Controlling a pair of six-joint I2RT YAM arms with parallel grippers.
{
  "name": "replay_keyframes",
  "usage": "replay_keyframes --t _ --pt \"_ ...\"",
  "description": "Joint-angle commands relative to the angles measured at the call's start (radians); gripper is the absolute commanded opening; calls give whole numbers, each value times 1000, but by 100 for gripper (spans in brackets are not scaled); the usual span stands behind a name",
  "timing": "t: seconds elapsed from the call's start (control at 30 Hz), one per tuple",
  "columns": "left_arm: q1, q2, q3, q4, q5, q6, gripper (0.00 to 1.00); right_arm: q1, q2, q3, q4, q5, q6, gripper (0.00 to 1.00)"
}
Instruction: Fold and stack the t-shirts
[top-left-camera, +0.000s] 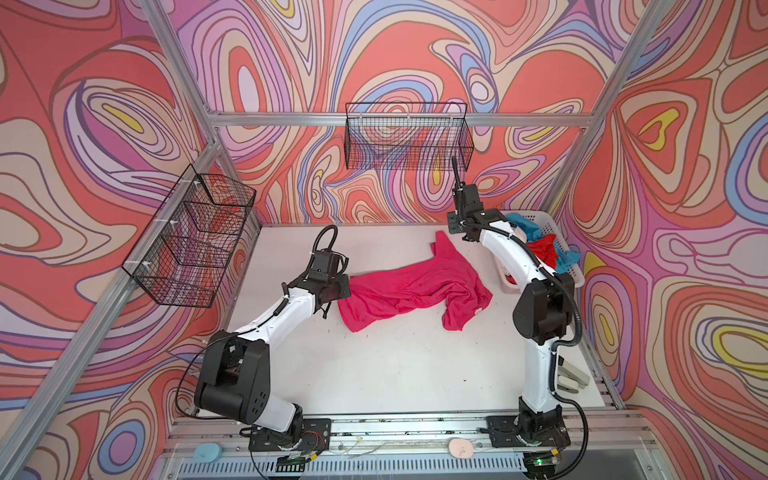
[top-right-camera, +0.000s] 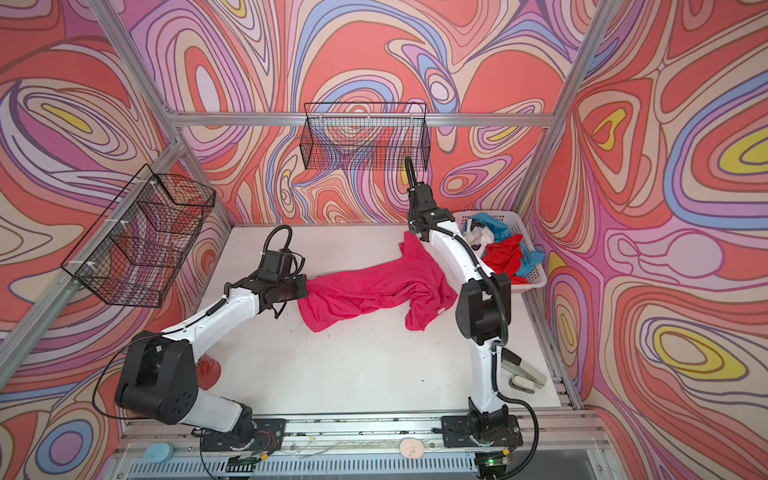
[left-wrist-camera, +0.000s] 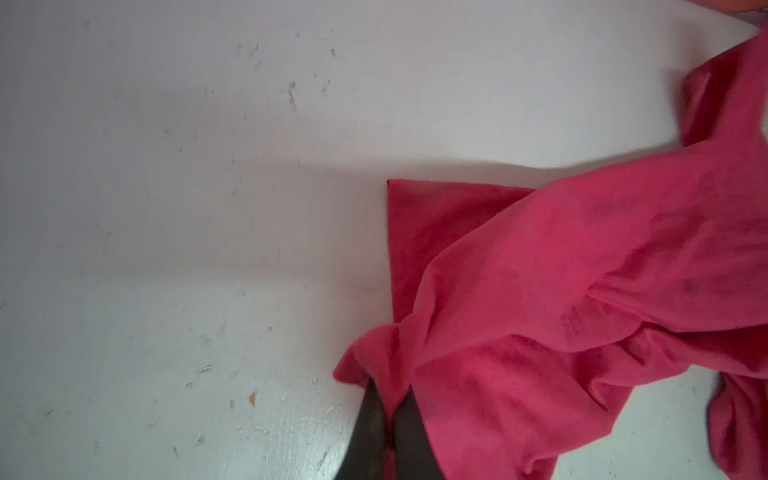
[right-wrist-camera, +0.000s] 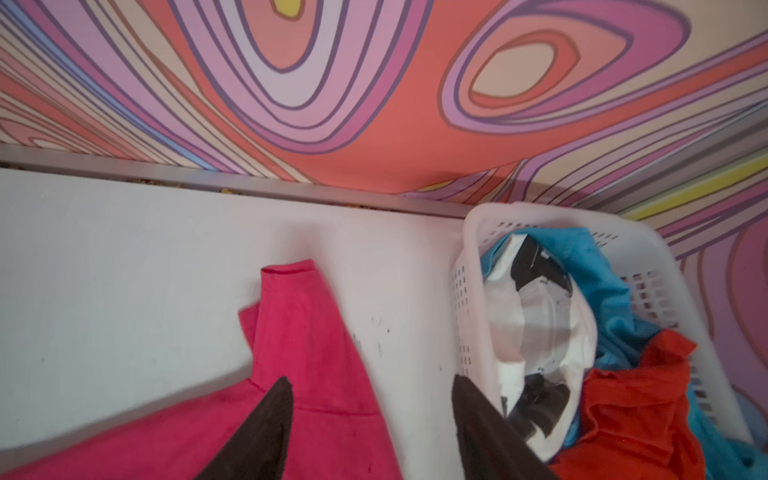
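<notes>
You have 1 pink t-shirt (top-left-camera: 411, 291) out on the white table (top-left-camera: 374, 374). It lies rumpled and drawn out lengthways between the 2 arms, with 1 sleeve reaching toward the back wall near the white slotted basket (top-left-camera: 544, 216). Your left gripper (left-wrist-camera: 388, 405) is clenched on a bunched edge of that shirt: the left wrist view shows cloth pinched between the 2 dark fingers (left-wrist-camera: 368, 419), lifted off the table surface. In my judgement this grip is there to anchor or drag 1 end so the body can be pulled flat. Your right gripper (right-wrist-camera: 370, 380) is released, its jaws spread wide with nothing between them, hovering over the sleeve just beside the basket wall; it lifts no cloth. 3 more shirts, a red t-shirt (right-wrist-camera: 636, 399), a teal-blue t-shirt (right-wrist-camera: 598, 266) and a white t-shirt with black marks (right-wrist-camera: 540, 324), sit heaped inside the basket, with the teal-blue one spilling over the rim. Finding: the task looks to be at an early stage, with 1 red shirt already folded at the table's front left, behind the left arm. The pink shirt is twisted at the end nearer the right arm, so it needs spreading before any fold. Risk: with only 1 end held, a pull may drag the whole garment instead of flattening it, so take a hold at the opposite end first and mind the basket beside the right fingers.
</notes>
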Motion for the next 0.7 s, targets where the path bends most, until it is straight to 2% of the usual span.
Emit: replay_keyframes --t 0.0,0.1,0.2,0.33,0.5,0.67 --pt "11 0 5 -41 -27 8 0 16 -187 -199 -71 -88 91 66" --pt "14 0 15 -57 -29 14 0 21 -363 -466 -74 -215 187 65" --pt "19 -3 23 -72 -39 25 0 46 -511 -712 -74 -283 285 63" --pt "28 -5 29 -78 -44 34 0 94 -636 -917 -52 -339 406 61" --pt "32 -5 37 -73 -33 29 0 139 -605 -1036 46 -365 458 61" --pt "32 -12 37 -67 -21 17 0 152 -488 -1035 138 -370 442 60"
